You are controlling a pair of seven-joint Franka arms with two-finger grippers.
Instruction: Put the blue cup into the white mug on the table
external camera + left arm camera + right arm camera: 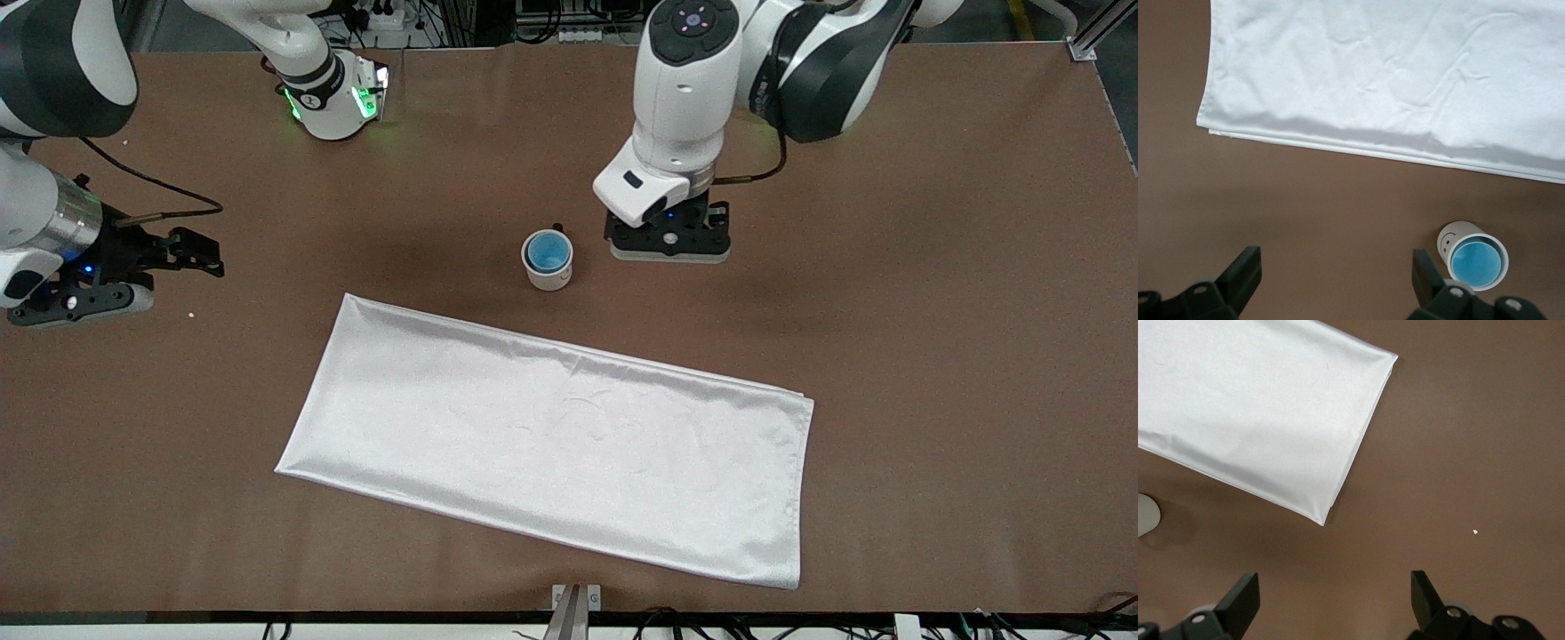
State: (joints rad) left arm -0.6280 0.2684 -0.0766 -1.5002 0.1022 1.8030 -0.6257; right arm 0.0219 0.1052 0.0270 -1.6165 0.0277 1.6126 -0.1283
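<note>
So the blue cup (547,252) is already sitting down inside the white mug (548,271), which makes sense since it's a bit narrower and nests neatly with its rim about level with the mug's. The pair stands on the brown tabletop (933,356), farther from the front camera than the white cloth (551,436) and just off its edge. Looks to me like the job is basically done.

The left hand (669,238) hangs over bare tabletop right beside the mug, toward the left arm's end. Its fingers (1245,270) are spread wide with nothing between them, which fits a hand that has let go. In the left wrist view the mug sits off to the side of the fingers, not between them.

The right hand (133,267) is well apart, over the right arm's end of the tabletop, also spread and empty, just waiting. Keeps it out of the way, I guess.

The mug's handle is hard to make out from here, maybe that dark bit at its rim on the side away from the front camera.

There's also a tiny white speck (1475,533) on the tabletop near the right hand.
</note>
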